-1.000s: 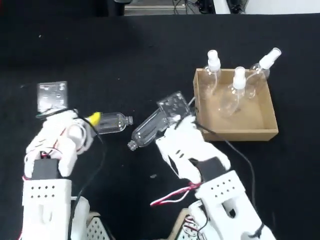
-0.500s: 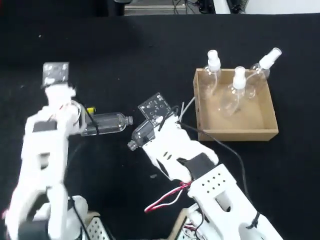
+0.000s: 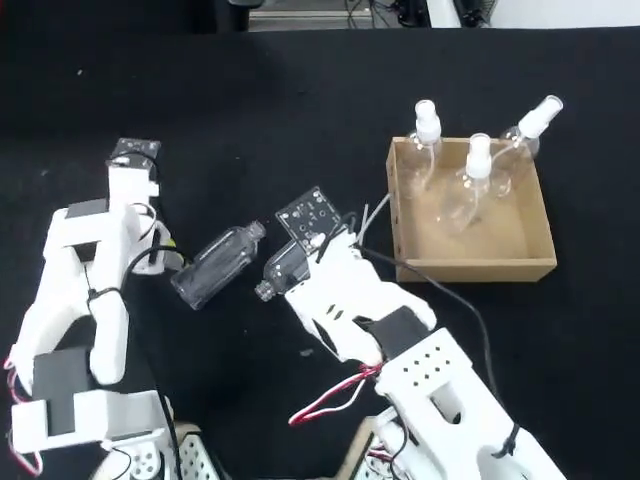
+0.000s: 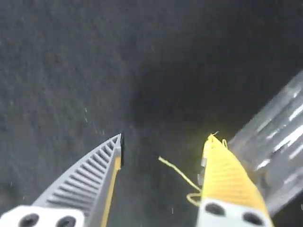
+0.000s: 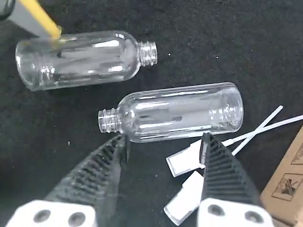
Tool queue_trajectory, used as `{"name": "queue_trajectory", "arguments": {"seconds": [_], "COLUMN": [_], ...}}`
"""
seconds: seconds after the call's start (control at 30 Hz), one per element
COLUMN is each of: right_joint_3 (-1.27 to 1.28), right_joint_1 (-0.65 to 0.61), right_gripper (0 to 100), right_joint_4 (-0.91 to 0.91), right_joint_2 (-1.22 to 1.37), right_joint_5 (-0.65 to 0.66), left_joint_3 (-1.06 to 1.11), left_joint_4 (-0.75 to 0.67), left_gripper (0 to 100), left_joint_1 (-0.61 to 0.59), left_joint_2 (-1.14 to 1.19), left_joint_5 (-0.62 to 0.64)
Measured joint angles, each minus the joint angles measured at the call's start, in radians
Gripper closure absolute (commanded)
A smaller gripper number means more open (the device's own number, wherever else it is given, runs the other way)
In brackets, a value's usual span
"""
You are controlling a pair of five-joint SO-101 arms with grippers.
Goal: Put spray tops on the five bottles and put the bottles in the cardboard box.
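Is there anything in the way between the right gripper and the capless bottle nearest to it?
Nothing visible. The open right gripper hangs directly over that bottle; two loose spray tops lie beside it, not between.

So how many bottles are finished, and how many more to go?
Three bottles with spray tops are in the cardboard box, so those look done. Nothing is held: the left gripper is open beside one bare bottle, and the right gripper is open above the other bare bottle. Two loose spray tops lie on the table near the box. Both bottles need tops, then boxing.
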Motion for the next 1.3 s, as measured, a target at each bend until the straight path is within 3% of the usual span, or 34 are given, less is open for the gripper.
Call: {"name": "queue_trajectory", "arguments": {"seconds": [0.27, 0.53, 0.67, 0.77, 0.97, 1.13, 1.3], "right_joint_3": [0.000, 0.000, 0.000, 0.000, -0.058, -0.176, -0.327], "right_joint_1": [0.000, 0.000, 0.000, 0.000, -0.074, -0.242, -0.270], "right_gripper": [79.1, 79.0, 78.9, 78.9, 78.9, 78.9, 76.9], "right_joint_4": [-0.003, -0.003, -0.003, -0.003, -0.003, -0.009, -0.052], "right_joint_2": [0.000, 0.000, 0.000, 0.000, 0.061, 0.232, 0.468], "right_joint_5": [0.000, 0.000, -0.034, -0.066, -0.075, -0.074, -0.150], "left_joint_3": [0.137, 0.304, 0.321, 0.321, 0.321, 0.384, 0.408], "left_joint_4": [0.132, 0.133, 0.143, 0.180, 0.241, 0.210, 0.198], "left_gripper": [74, 74, 74, 74, 74, 74, 74], "left_joint_1": [0.011, 0.215, 0.249, 0.192, -0.031, -0.127, -0.265], "left_joint_2": [-0.226, -0.442, -0.511, -0.566, -0.687, -0.766, -0.810], "left_joint_5": [-0.035, 0.071, 0.101, 0.103, 0.074, 0.074, 0.072]}}
